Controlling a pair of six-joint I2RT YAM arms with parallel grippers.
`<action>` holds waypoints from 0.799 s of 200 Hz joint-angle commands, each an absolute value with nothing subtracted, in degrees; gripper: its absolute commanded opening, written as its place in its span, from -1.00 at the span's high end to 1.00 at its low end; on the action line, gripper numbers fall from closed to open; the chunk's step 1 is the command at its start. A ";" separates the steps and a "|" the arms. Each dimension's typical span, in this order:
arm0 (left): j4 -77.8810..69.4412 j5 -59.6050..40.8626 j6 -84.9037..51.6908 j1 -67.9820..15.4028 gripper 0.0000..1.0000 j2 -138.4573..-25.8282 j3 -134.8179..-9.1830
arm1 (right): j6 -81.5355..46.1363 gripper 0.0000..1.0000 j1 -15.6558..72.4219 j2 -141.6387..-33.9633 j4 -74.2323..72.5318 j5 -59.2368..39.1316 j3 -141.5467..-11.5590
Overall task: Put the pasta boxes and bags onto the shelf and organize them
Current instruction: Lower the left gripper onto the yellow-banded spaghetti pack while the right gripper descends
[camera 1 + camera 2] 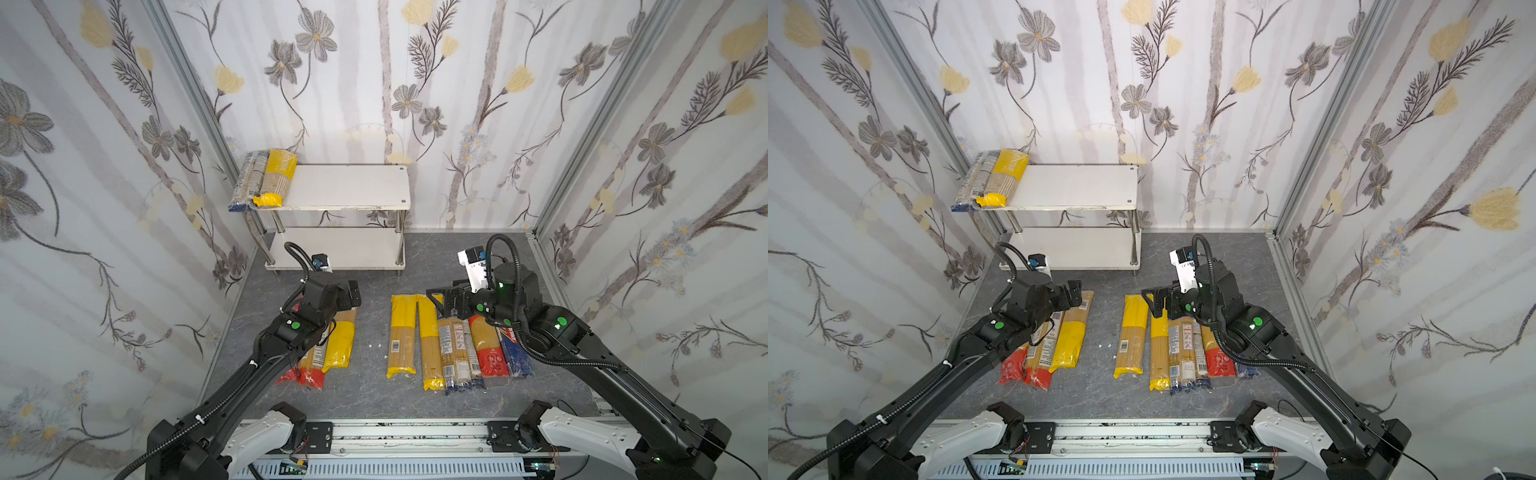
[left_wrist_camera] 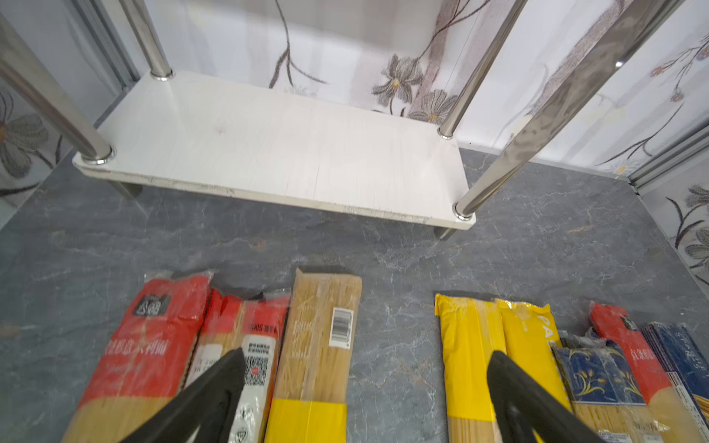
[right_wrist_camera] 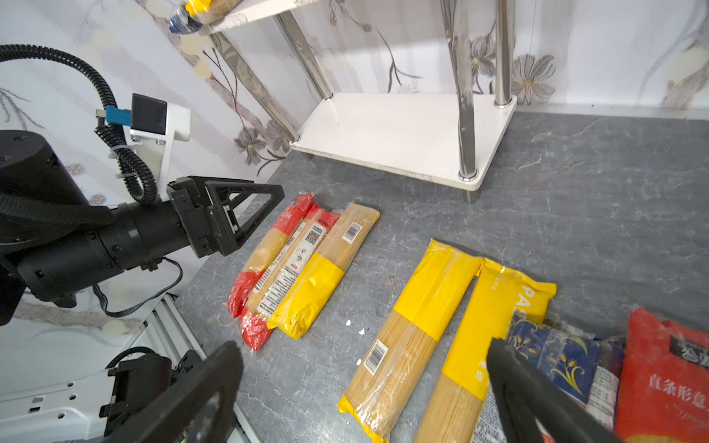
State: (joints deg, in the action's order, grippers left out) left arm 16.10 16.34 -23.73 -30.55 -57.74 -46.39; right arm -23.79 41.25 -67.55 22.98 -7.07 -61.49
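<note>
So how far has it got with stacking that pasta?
Barely started. Two packs lie at the left end of the shelf's top board; its lower board is bare. Nothing is in hand: the left pincer and right pincer hang open. Waiting on the table: a group of three packs and a row of about six.

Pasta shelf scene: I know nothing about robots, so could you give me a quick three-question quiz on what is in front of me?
1. True or false: the lower board of the shelf is bare.
2. How many packs lie on the top board? A one, B two, C five.
3. Fill in: the left gripper and the right gripper stand open, holding ___.
Key: 1 true; 2 B; 3 nothing.
</note>
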 commanded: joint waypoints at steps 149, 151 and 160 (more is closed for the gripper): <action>7.80 22.52 -39.84 -38.59 -1.00 -59.68 -22.74 | -30.04 -0.99 50.35 -67.12 14.44 -0.27 -54.58; 7.58 22.38 -40.00 -38.58 -1.00 -59.86 -22.56 | -30.05 -0.99 50.31 -66.97 14.44 -0.22 -54.45; 6.97 21.50 -40.84 -38.58 -1.00 -60.77 -22.42 | -30.23 -0.99 50.36 -66.50 14.34 -0.06 -53.87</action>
